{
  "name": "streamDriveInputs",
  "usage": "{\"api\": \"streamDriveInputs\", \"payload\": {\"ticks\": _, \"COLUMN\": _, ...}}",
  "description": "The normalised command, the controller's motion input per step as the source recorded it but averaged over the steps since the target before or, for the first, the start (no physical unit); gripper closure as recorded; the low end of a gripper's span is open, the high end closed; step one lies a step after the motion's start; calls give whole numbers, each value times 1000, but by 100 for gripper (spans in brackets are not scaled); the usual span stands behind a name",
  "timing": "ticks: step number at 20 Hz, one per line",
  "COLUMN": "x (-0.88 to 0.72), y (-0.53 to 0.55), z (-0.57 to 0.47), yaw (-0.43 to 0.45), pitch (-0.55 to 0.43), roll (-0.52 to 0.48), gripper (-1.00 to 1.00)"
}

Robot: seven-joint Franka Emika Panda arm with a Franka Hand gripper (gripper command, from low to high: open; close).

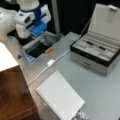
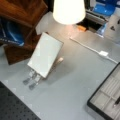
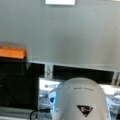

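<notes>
Soft blur throughout, glaring lamp shade perhaps overexposed, dim background, faint shadows on table

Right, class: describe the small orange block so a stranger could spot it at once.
Start at the grey table, then go to the dark recess below the end effector, toward a front view's top left. The small orange block sits on the recess's edge, beside the white cable; it is the only orange thing there.
</notes>
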Motion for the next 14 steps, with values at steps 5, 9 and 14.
{"api": "streamDriveInputs", "payload": {"ticks": 5, "x": -48, "y": 28, "z": -89, "yaw": 44, "pitch": -100, "roll": -184, "gripper": -100}}
{"api": "streamDriveInputs", "payload": {"ticks": 9, "x": -59, "y": 151, "z": -117, "yaw": 39, "pitch": -78, "roll": -226, "gripper": -100}}
{"api": "streamDriveInputs", "payload": {"ticks": 14, "x": -77, "y": 209, "z": -107, "yaw": 14, "pitch": -70, "roll": -174, "gripper": -100}}
